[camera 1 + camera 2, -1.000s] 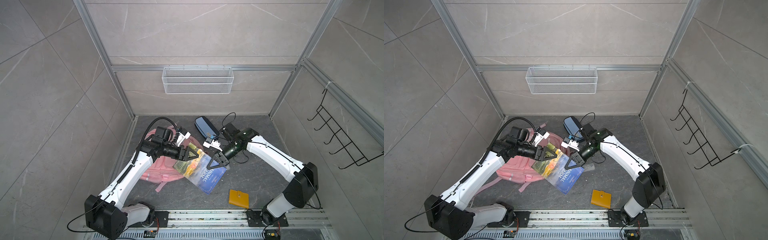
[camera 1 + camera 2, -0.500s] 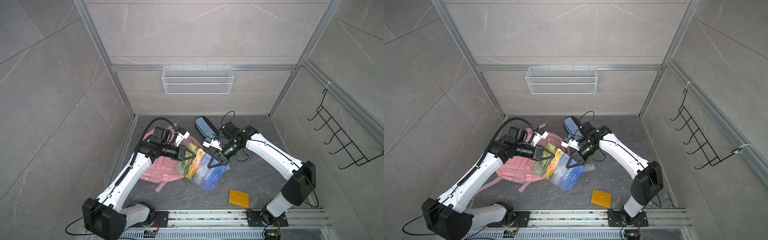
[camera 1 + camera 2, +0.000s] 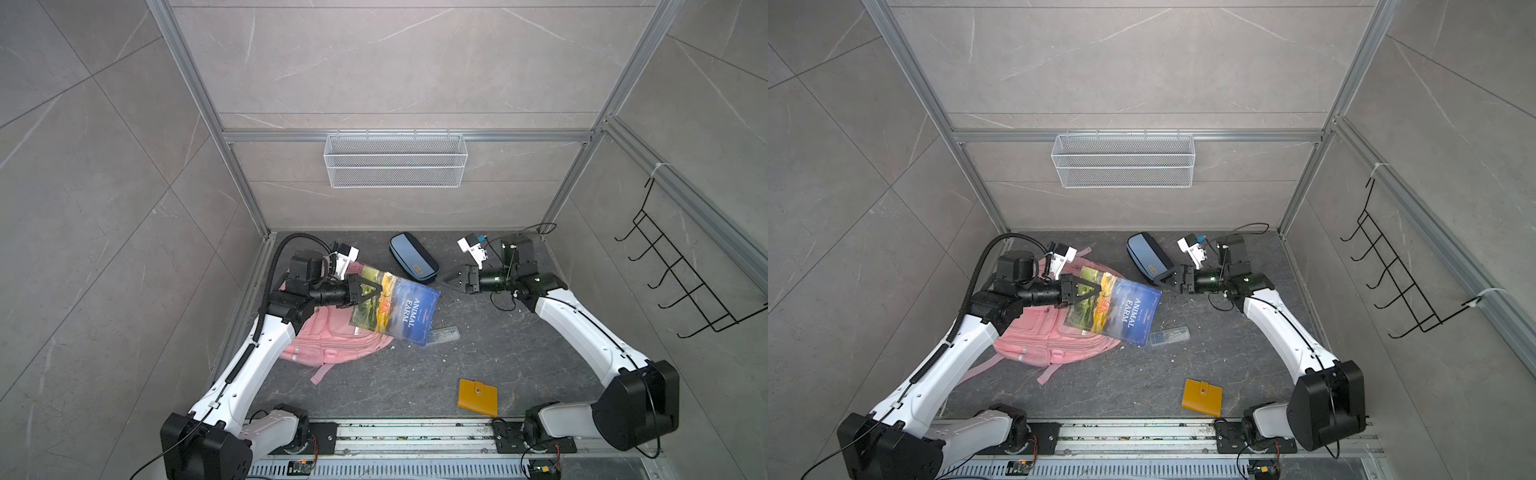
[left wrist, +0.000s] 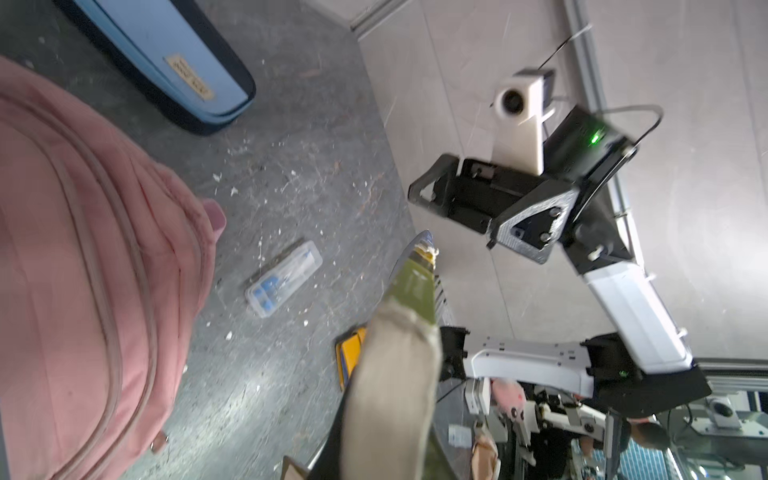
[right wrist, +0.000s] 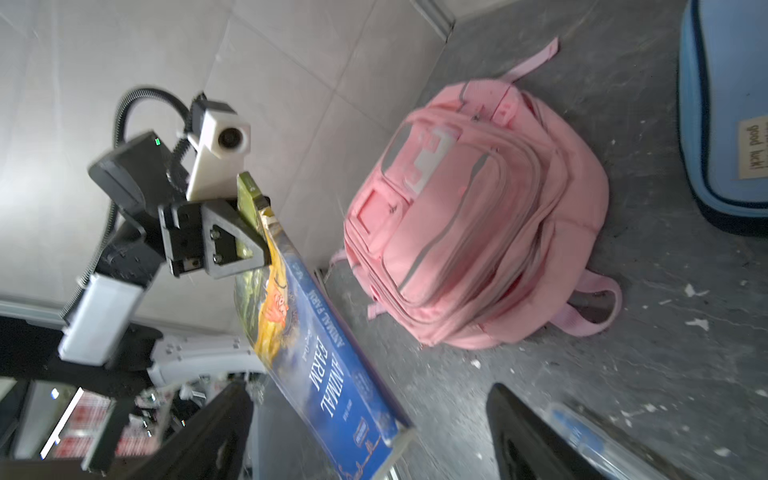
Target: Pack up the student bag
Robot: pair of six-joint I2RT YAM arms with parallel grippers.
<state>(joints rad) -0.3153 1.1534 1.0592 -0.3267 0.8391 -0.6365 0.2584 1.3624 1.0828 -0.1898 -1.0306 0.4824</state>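
The student bag (image 3: 332, 336) is a pink backpack lying flat on the dark floor at the left, also seen in the right wrist view (image 5: 478, 232). My left gripper (image 3: 376, 291) is shut on the upper corner of the "Animal Farm" book (image 3: 399, 309), which hangs tilted over the bag's right edge. In the right wrist view the book (image 5: 316, 353) slants down from that grip. My right gripper (image 3: 451, 278) stands open and empty to the right of the book, apart from it, beside the pencil case.
A light-blue and navy pencil case (image 3: 413, 257) lies at the back middle. A clear plastic box (image 3: 444, 334) sits by the book's lower corner, and a yellow wallet (image 3: 478, 397) lies near the front rail. A wire basket (image 3: 395, 166) and a black hook rack (image 3: 681, 282) hang on the walls.
My left gripper shut on the book's corner. My right gripper opened, let go of the book and drew back to the right; the book now hangs from the left gripper alone.
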